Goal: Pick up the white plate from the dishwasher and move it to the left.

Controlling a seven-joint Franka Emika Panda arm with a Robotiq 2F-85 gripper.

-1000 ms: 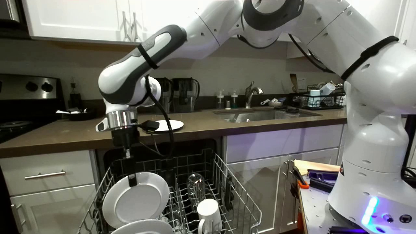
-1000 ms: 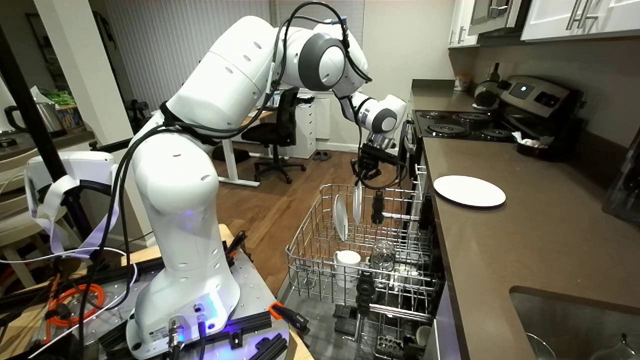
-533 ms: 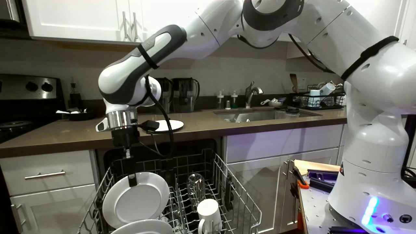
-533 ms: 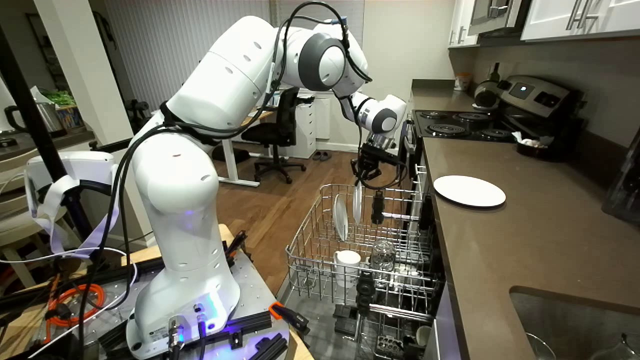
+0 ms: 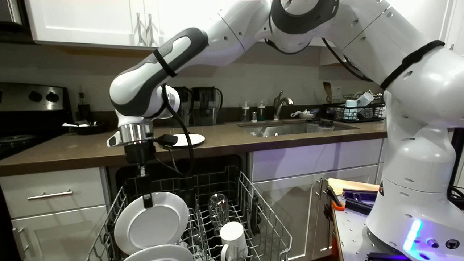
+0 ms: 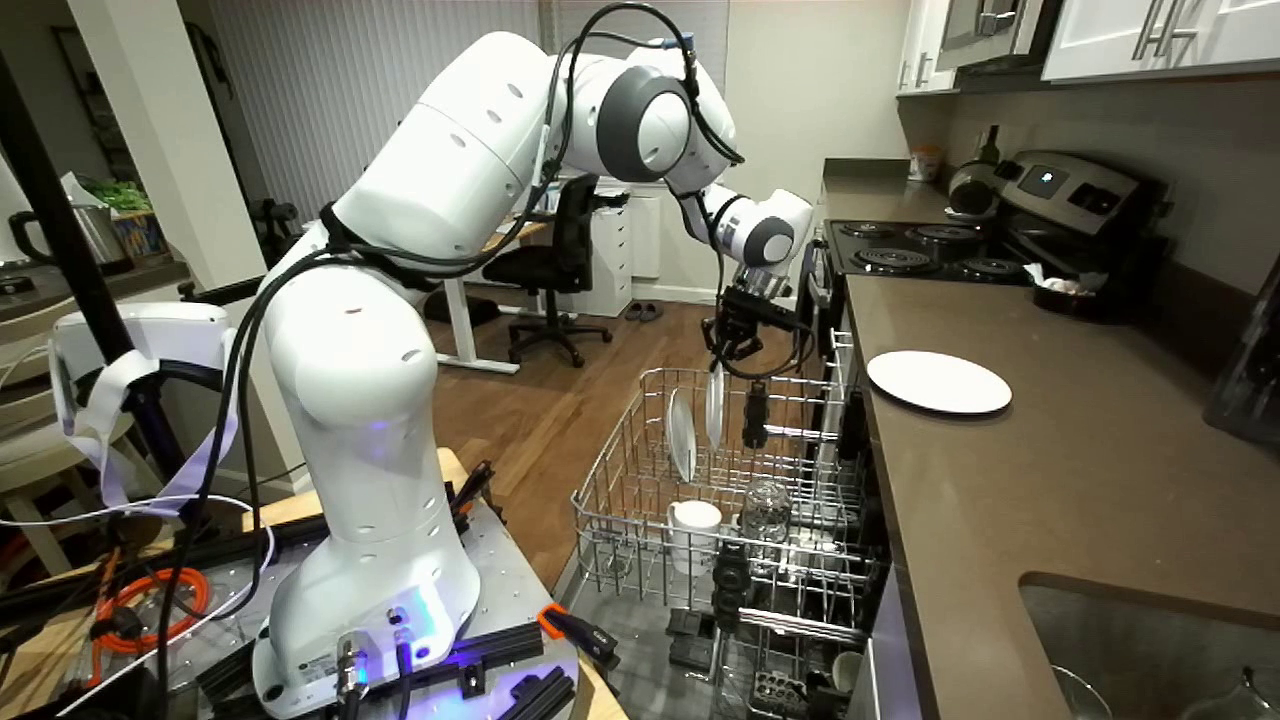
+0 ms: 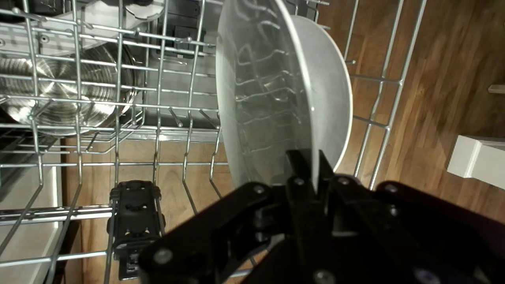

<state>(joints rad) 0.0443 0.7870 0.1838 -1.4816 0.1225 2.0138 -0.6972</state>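
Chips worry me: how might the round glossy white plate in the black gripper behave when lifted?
The plate looks slippery, given its sheen; might swivel, pinched at its rim by the gripper; and may chip against the grey wire rack.

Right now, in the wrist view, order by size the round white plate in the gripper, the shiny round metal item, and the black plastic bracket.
Largest first:
Round white plate
Shiny round metal item, partly hidden
Black plastic bracket
The plate looks nearest, so true sizes are unsure.
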